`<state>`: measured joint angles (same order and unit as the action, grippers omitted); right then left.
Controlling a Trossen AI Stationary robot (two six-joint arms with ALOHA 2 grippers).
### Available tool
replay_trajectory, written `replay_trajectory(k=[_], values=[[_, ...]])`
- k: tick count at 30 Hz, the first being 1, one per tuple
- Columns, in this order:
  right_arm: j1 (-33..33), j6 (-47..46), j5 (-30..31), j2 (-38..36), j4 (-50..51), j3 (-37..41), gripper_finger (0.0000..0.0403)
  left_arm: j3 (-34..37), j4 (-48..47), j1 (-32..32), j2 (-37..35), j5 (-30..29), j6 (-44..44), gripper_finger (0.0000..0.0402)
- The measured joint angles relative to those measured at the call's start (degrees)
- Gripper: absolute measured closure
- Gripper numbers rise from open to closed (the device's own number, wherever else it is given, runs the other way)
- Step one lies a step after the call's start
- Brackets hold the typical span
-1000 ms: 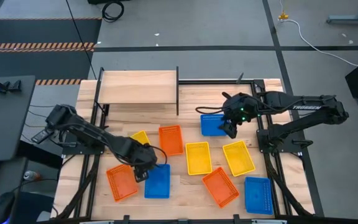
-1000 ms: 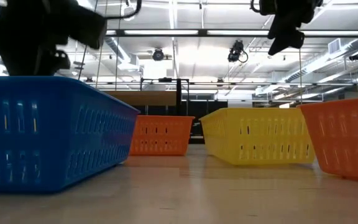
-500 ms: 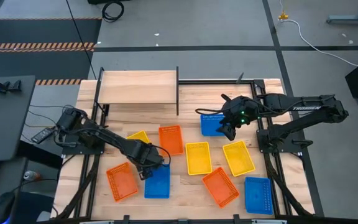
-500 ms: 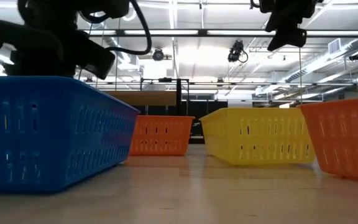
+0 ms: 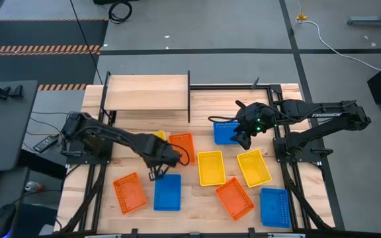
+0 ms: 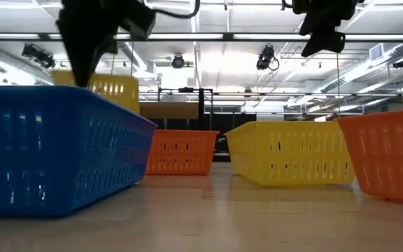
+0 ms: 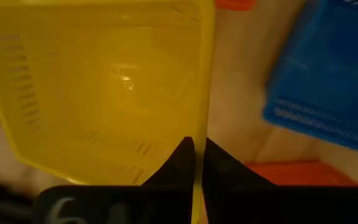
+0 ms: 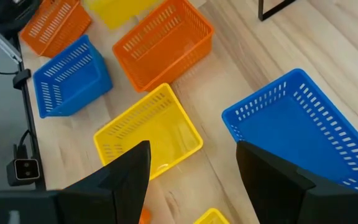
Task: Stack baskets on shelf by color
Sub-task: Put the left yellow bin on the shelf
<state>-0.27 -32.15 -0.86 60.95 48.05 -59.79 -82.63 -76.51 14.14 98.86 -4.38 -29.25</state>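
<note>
The left gripper pinches the yellow basket's wall, the shelf lies past it, and the right gripper hangs partly open, holding nothing.

From above, your left arm covers most of the yellow basket it holds; only a corner shows. In the low view the near blue basket runs off the left edge and hides that yellow basket's lower half, and the orange basket is cut by the right edge.
</note>
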Motion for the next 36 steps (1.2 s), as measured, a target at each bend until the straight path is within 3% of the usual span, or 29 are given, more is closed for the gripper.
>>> replay_trajectory(k=[5, 9, 14, 20, 26, 31, 36], values=[[0.00, 0.78, 2.14, 0.00, 0.00, 0.00, 0.0159, -7.19, -5.46, -2.77, -0.01, -1.26, 3.40, 0.0389], [0.00, 0.90, 2.80, 0.00, -0.01, 0.00, 0.0159, -13.79, -7.06, -5.13, -0.01, -6.17, 7.87, 0.0389], [0.00, 2.62, 3.90, 0.00, -0.66, 0.00, 0.0159, -19.99, -6.06, -10.35, -0.05, -12.17, 24.25, 0.0389], [-0.81, 2.26, 4.27, -0.18, -7.62, 0.00, 0.0159, -20.43, -5.03, -20.92, -0.07, -12.74, 37.38, 0.0383], [-0.76, 0.64, 4.05, -0.20, -8.90, 0.00, 0.0159, -20.43, -5.66, -30.02, -0.07, -13.49, 42.68, 0.0389], [-0.93, 0.64, 4.34, -0.20, -8.90, 0.00, 0.0159, -20.41, -13.65, -35.13, -0.07, -13.47, 48.22, 0.0387], [-1.11, 0.62, 7.41, -0.20, -8.90, 0.00, 0.0159, -19.95, -13.49, -39.01, -2.13, -11.50, 51.31, 0.0388]])
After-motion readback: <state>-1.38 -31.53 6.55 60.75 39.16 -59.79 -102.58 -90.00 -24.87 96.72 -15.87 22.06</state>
